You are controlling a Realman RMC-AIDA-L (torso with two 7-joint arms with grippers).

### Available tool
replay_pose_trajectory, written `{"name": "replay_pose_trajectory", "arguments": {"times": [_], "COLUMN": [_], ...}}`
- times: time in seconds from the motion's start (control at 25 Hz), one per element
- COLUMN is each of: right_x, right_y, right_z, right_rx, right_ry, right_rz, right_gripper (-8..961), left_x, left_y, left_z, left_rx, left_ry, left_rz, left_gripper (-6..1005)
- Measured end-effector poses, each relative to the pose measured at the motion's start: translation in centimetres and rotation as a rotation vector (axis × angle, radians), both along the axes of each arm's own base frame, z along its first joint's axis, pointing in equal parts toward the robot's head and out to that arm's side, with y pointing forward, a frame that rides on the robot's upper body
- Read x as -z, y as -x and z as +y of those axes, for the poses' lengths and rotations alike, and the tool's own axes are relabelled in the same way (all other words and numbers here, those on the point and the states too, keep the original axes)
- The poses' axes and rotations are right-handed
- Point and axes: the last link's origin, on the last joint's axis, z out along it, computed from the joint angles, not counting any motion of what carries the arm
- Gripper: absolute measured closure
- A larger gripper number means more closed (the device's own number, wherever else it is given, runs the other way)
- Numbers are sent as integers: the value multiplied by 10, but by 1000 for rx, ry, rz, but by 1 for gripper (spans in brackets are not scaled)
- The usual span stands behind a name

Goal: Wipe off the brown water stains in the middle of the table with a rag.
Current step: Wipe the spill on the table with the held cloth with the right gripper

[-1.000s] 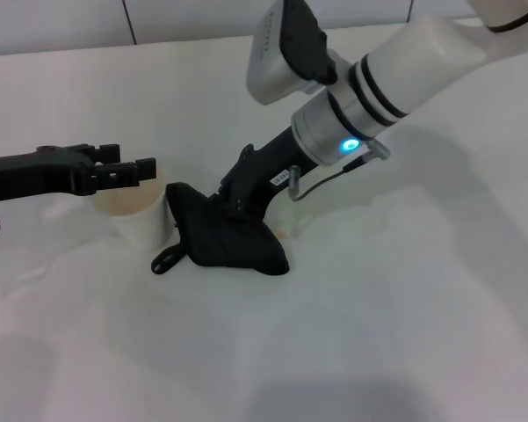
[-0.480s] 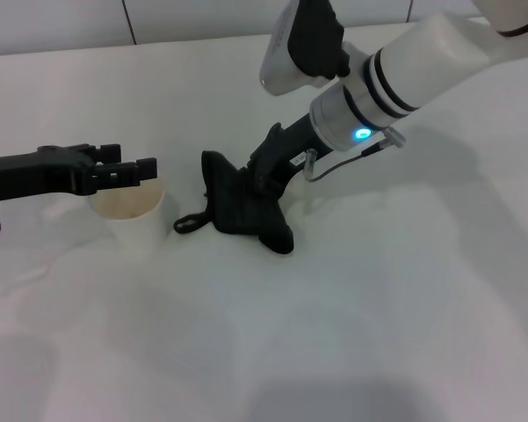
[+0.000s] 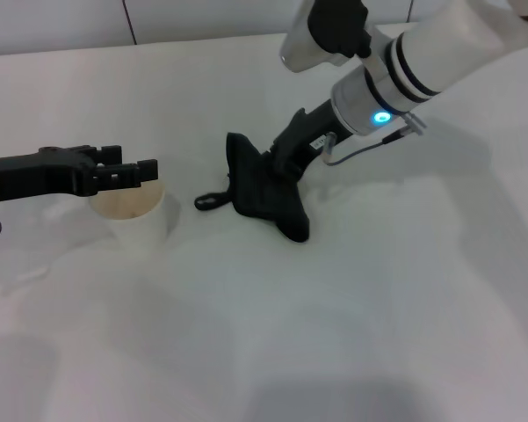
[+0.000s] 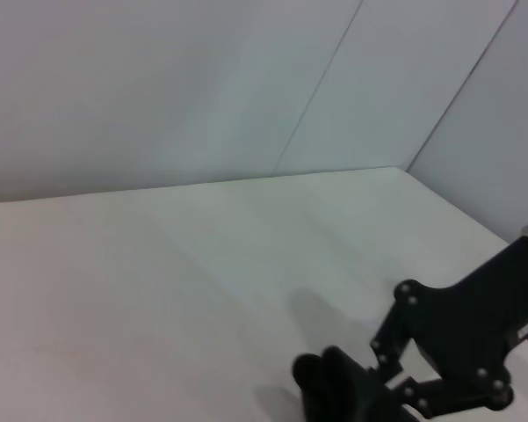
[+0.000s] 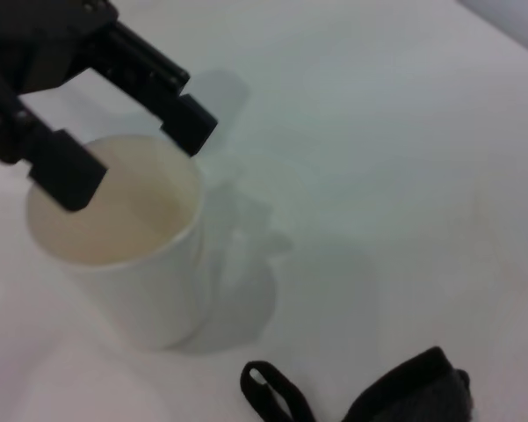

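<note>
My right gripper (image 3: pixel 279 169) is shut on a black rag (image 3: pixel 265 195) that trails down onto the white table (image 3: pixel 378 308), right of a paper cup (image 3: pixel 132 211). The rag's hanging loop (image 3: pixel 209 201) lies flat toward the cup. The left wrist view shows the same gripper (image 4: pixel 422 387) from the side, and the right wrist view shows the rag (image 5: pixel 413 387) and its loop (image 5: pixel 268 396). My left gripper (image 3: pixel 130 171) hovers open just over the cup's mouth, holding nothing. Its fingers (image 5: pixel 66 167) spread above the cup (image 5: pixel 114 237). The brown water stains are hidden or out of view.
The cup holds a pale tan residue inside. A wall with panel seams (image 3: pixel 127 22) rises behind the table's far edge. My right forearm (image 3: pixel 422 61) reaches in from the upper right.
My right gripper has dragged the rag to the right and farther back, away from the cup. A faint orange trace beside the rag a second ago no longer shows. The left arm has not moved.
</note>
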Motion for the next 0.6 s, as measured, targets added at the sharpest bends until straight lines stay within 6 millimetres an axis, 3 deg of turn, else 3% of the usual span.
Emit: {"name": "replay_pose_trajectory", "arguments": {"times": [0.24,0.6], "right_x": [-9,-8], "right_y": [-12,-17], "right_z": [-14,-27], "right_rx": [22,35], "right_ry": [100,176], "right_rz": [-21,-18], "right_gripper": [833,833], "left_x": [0,0], "left_y": [0,-1], "left_z": [0,1], "left_rx": [1,9], "left_ry": [0,-3], "left_rz": [1,3], "left_gripper": [123,123]}}
